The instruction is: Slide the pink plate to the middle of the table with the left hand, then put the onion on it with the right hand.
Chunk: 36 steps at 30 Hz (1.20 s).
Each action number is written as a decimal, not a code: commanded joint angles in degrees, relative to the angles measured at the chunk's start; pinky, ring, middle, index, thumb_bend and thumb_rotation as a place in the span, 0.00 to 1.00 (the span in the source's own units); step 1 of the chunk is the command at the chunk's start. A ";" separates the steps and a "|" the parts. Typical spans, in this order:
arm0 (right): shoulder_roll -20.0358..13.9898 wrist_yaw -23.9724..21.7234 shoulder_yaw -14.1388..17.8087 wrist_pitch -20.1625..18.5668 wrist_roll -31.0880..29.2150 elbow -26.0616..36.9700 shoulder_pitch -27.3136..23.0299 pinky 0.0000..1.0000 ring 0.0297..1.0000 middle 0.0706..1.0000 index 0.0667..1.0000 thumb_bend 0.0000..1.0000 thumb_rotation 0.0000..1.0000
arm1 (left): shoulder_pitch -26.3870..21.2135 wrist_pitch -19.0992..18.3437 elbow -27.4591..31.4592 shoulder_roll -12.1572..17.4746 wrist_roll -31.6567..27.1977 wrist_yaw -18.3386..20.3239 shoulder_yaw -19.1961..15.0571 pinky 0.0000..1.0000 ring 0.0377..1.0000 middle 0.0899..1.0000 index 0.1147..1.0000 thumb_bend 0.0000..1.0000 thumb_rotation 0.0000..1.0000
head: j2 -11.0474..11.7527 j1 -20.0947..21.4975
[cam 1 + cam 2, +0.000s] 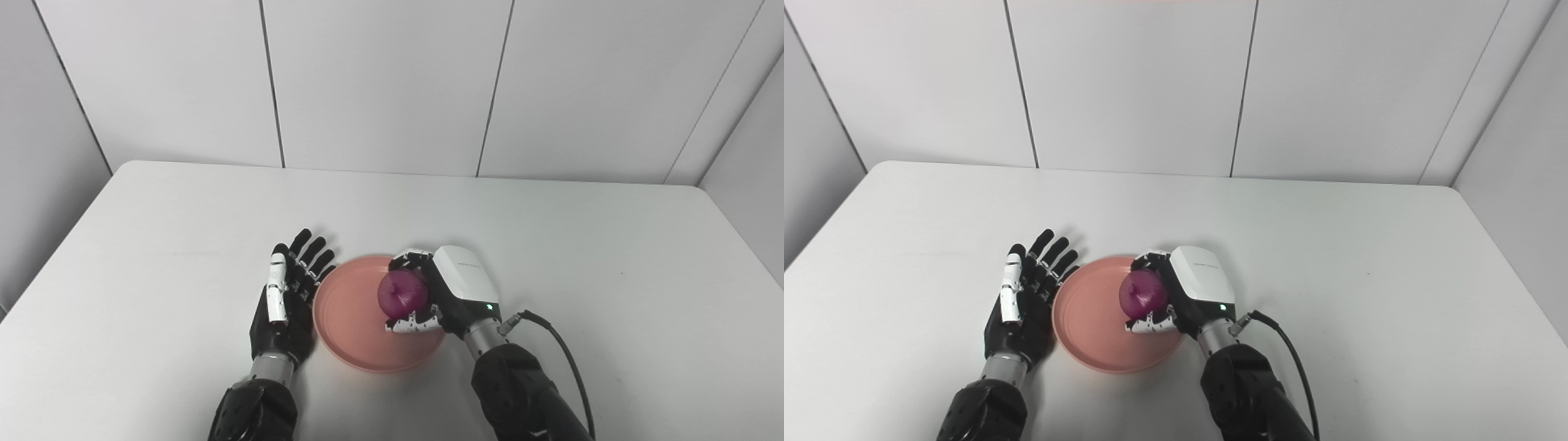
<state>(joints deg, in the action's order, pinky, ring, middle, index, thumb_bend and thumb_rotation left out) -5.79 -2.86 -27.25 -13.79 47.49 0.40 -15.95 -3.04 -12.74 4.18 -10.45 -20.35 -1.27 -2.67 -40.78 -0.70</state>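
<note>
Onion [402, 294], purple-red and round, sits in the grip of the right hand [450, 294], whose fingers [409, 260] curl over its far side while the thumb presses in from the near side, so the hand is clamped on it. It is held over the right part of the pink plate [349, 318]; whether its underside already touches the plate's floor cannot be told from either eye view. The plate lies flat on the white desk [551, 245], roughly at the middle of the desk's width, its raised rim visible all the way round except where the right hand and onion cover it. The right hand's white back faces up, with a small green light near the wrist and a black cable [563, 349] trailing from the wrist toward the picture's bottom edge. The left hand [1024, 300] lies just beside the plate's left rim with its palm turned toward the plate, fingers stretched out and spread apart, holding nothing; its fingertips point toward the far wall. Whether its edge touches the rim is not clear. Behind the desk stands a wall of pale panels [1127, 79].
</note>
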 commanded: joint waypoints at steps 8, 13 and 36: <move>0.25 -0.29 -2.65 3.24 1.16 1.48 -2.00 0.17 0.22 0.31 0.60 0.49 0.05 | 0.13 0.04 -0.98 -1.52 0.70 -0.65 0.41 0.88 0.87 0.87 0.85 0.38 1.00 | 0.17 0.12; -0.25 -0.96 -3.42 3.52 1.93 2.03 -2.50 0.22 0.28 0.40 0.62 0.51 0.04 | 0.12 0.18 -1.11 -1.64 0.90 -0.71 0.40 0.88 0.87 0.87 0.85 0.39 1.00 | 0.33 0.13; -1.53 -13.87 -4.75 1.32 7.54 5.08 -3.97 0.77 0.78 0.79 0.78 0.82 0.32 | 0.01 0.60 -1.38 -1.81 1.15 -1.09 0.31 0.88 0.87 0.87 0.85 0.38 1.00 | 0.53 0.22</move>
<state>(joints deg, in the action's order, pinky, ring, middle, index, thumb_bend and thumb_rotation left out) -7.34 -16.21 -32.39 -12.45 54.42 4.45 -18.05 -3.06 -11.39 3.39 -10.47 -19.54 -1.36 -2.56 -40.17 -0.44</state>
